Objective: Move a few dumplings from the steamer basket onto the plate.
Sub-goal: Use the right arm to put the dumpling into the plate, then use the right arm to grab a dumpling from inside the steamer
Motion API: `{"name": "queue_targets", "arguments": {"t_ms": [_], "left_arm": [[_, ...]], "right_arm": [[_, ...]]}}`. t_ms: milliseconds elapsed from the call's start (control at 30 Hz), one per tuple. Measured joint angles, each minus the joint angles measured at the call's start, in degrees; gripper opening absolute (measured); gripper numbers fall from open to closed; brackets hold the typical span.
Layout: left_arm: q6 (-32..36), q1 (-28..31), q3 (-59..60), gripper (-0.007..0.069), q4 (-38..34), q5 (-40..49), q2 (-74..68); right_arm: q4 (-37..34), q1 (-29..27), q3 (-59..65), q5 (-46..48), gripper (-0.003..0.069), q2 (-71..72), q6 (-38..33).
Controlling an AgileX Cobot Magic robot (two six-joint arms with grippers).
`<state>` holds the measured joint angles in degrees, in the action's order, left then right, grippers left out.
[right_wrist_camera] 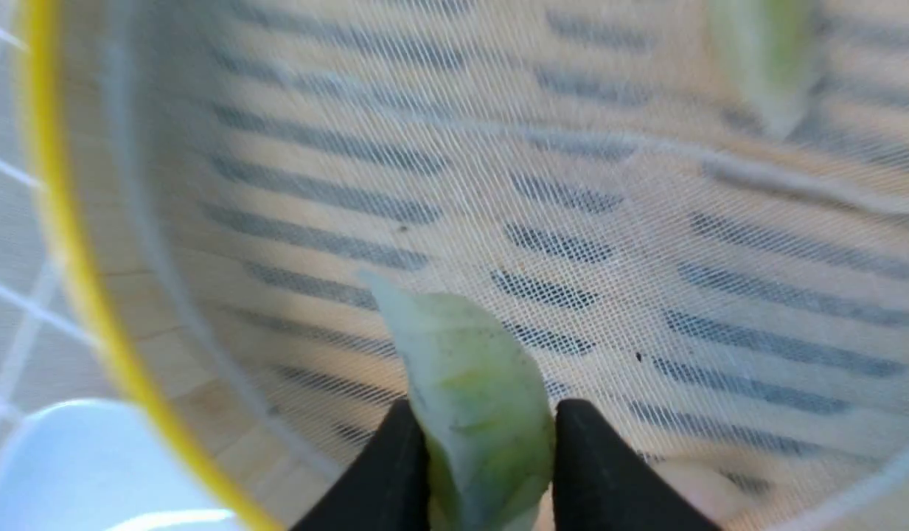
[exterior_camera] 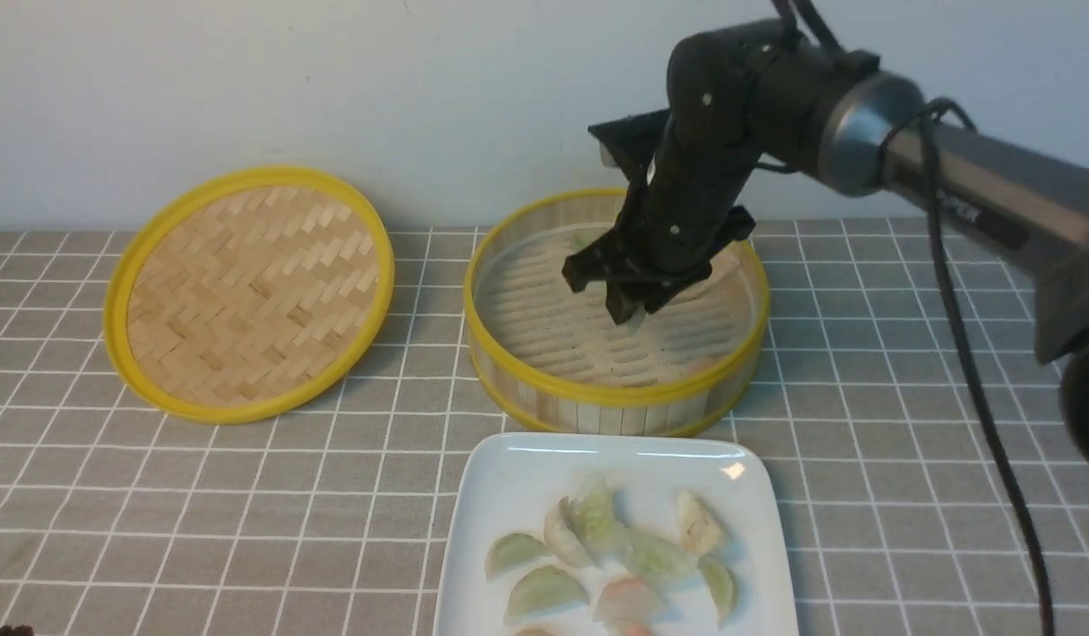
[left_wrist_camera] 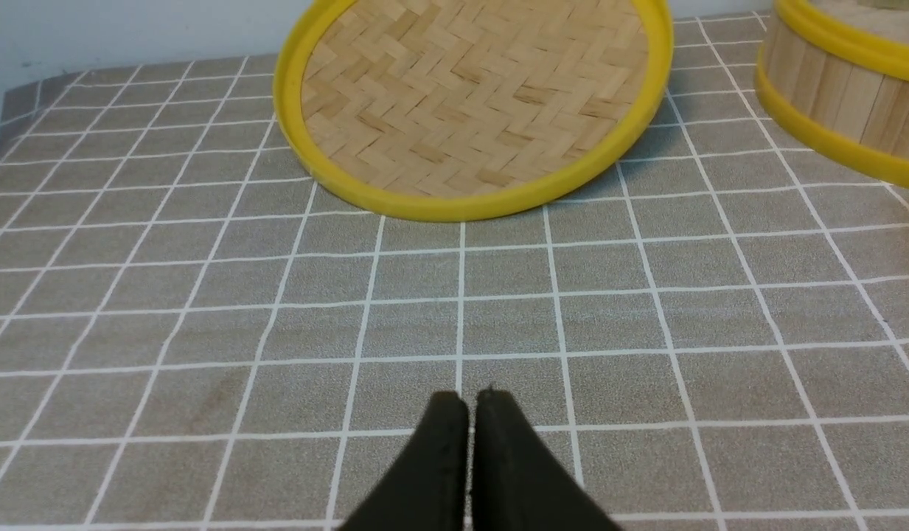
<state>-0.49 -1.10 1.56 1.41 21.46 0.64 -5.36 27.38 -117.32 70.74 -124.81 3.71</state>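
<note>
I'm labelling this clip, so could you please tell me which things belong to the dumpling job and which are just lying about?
In the job: steamer basket; plate; dumplings on it; green dumpling pinched in the right claw.
Lying about: woven lid; checked tablecloth; shut left claw.

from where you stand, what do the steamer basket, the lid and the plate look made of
Steamer basket: bamboo slats, matte, with yellow, probably plastic, rims. Lid: herringbone-woven bamboo strips, yellow rim. Plate: glossy white, likely ceramic or melamine; it shows highlights.
</note>
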Motion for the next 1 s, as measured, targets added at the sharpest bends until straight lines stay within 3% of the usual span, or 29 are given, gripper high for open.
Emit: {"name": "queue_targets", "arguments": {"t_ms": [367,600,700,800,833,933,1000], "left_arm": [[0.0,0.0,0.0,-0.0004,0.0,0.0,0.0],[0.0,0.0,0.0,-0.0004,0.0,0.0,0.0],[0.0,0.0,0.0,-0.0004,0.0,0.0,0.0],[0.0,0.0,0.0,-0.0004,0.0,0.0,0.0],[0.0,0.0,0.0,-0.0004,0.0,0.0,0.0],[0.0,0.0,0.0,-0.0004,0.0,0.0,0.0],[0.0,0.0,0.0,-0.0004,0.0,0.0,0.0]], "right_arm": [[-9.9,3.7,24.2,0.3,0.0193,18.9,-3.7],[-9.9,6.1,28.6,0.4,0.0197,18.3,-3.7],[-10.0,6.1,28.7,0.4,0.0246,17.9,-3.7],[-10.0,6.1,28.7,0.2,0.0324,17.8,-3.7],[-10.0,6.1,28.7,0.2,0.0382,17.7,-3.7],[-9.1,6.1,28.6,0.2,0.0435,17.7,-3.7],[-4.7,6.1,27.5,0.2,0.0475,17.6,-3.7]]}}
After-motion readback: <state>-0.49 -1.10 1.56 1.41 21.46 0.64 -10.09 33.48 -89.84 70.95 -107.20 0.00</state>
